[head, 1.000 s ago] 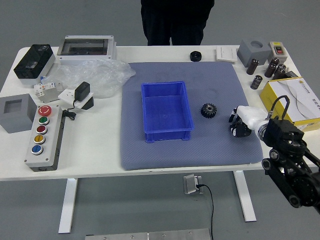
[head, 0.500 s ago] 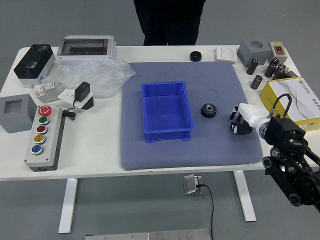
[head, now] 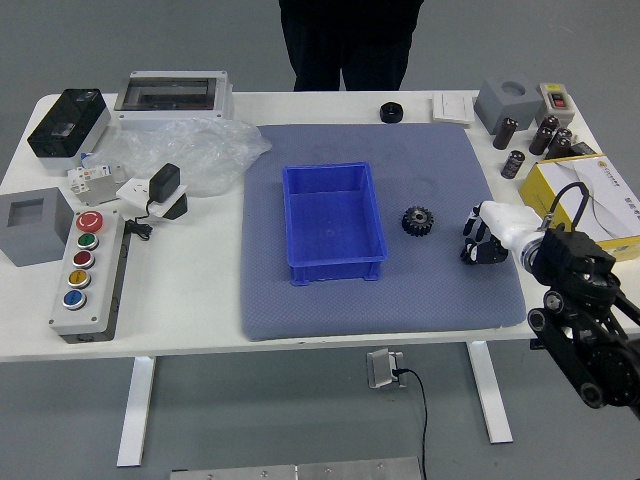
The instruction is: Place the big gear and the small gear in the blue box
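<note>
Head view: right hand (head: 484, 240) looks relaxed, nothing visibly held. One gear (head: 417, 221) on the mat (head: 430, 290), left of my hand and slightly toward the far side, not touching. I'd reach left; blue box (head: 334, 272) lies beyond it.

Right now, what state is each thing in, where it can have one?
Blue box: open-topped, no gear inside.
Toothed gear: lying on the mat, outside the box.
Round black piece: on the table beyond the mat; gear or not, unclear.
Right hand: low over the mat; grasp unclear.
Mat: spread flat.
Plastic bag: crumpled.
Person: standing.
</note>
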### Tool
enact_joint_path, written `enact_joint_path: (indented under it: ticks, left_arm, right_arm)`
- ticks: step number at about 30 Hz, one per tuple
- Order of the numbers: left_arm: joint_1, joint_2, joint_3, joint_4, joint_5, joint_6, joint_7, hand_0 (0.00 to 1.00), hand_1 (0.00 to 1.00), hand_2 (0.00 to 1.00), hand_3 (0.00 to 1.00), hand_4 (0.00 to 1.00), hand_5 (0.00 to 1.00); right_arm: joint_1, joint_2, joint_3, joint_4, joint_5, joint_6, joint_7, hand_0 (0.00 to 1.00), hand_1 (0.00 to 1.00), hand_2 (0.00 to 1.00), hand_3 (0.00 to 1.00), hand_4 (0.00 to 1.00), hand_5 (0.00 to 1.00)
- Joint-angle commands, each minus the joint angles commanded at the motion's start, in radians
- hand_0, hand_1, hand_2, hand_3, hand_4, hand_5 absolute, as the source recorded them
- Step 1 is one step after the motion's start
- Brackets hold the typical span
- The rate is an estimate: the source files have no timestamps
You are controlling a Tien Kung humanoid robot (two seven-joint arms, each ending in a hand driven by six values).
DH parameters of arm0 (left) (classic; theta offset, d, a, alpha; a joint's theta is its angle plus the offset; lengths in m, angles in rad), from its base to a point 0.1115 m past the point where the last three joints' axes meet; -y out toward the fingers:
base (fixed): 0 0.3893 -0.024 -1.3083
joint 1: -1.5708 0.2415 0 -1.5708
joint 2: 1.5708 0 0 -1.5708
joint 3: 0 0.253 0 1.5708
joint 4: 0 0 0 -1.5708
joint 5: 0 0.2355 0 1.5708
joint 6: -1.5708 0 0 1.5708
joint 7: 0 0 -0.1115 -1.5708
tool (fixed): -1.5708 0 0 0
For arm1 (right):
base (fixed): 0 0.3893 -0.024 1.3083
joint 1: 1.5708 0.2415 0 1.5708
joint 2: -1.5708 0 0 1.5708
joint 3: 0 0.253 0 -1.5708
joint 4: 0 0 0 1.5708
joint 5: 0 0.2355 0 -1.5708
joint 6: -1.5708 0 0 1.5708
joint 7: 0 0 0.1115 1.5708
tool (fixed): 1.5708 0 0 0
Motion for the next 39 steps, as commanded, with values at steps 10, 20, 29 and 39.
enact_joint_path:
  ticks: [10,20,29,39]
  left_arm:
    - [-0.001,0.001,-0.005,0.000,0.002,0.000,0.000,0.780,0.749,0.739,0.675,0.546,0.245]
    - [0.000,0.000,-0.006,0.000,0.003,0.000,0.001,0.779,0.748,0.740,0.675,0.546,0.245]
    - [-0.002,0.000,-0.007,0.000,0.005,0.000,0.001,0.779,0.749,0.740,0.675,0.545,0.245]
    - [-0.001,-0.001,-0.006,0.000,0.005,0.000,0.001,0.779,0.748,0.740,0.674,0.545,0.244]
  right_arm:
    - [-0.009,-0.019,0.045,0.111,0.000,0.161,-0.040,0.724,0.696,0.788,0.848,0.759,0.316]
    - [-0.015,-0.016,0.030,0.135,0.000,0.230,-0.058,0.759,0.716,0.823,0.900,0.824,0.367]
    - [-0.013,-0.008,0.014,0.095,0.000,0.192,-0.055,0.743,0.697,0.793,0.863,0.823,0.352]
    - [-0.007,-0.013,0.001,0.053,0.000,0.147,-0.046,0.684,0.620,0.700,0.706,0.775,0.327]
